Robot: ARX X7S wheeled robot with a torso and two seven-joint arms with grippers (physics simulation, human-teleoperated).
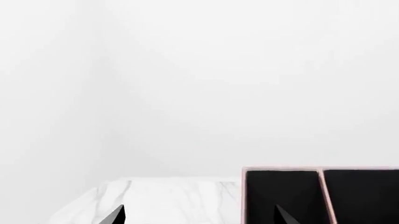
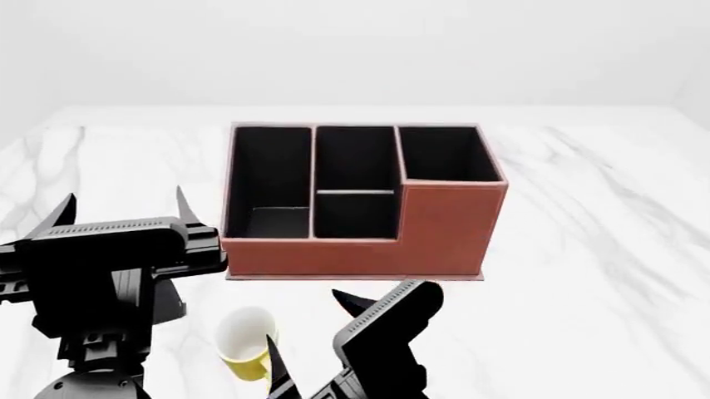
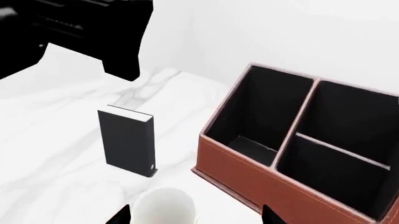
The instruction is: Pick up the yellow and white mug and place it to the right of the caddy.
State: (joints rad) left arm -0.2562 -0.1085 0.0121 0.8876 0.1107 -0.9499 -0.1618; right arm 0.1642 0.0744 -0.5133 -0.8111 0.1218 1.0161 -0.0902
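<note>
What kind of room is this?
Probably a desk or office corner, simulated: a white marble table, a brown leather caddy for desk things, a yellow and white mug, plain white walls.

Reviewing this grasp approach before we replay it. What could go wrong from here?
1. The right gripper is open beside the yellow and white mug, not around it; closing now could knock it over.
2. The caddy stands just beyond the mug, so a low carry rightward could clip its front wall.
3. A black upright card stands near the mug, hidden behind the left gripper in the head view; a sideways swing could topple it.
</note>
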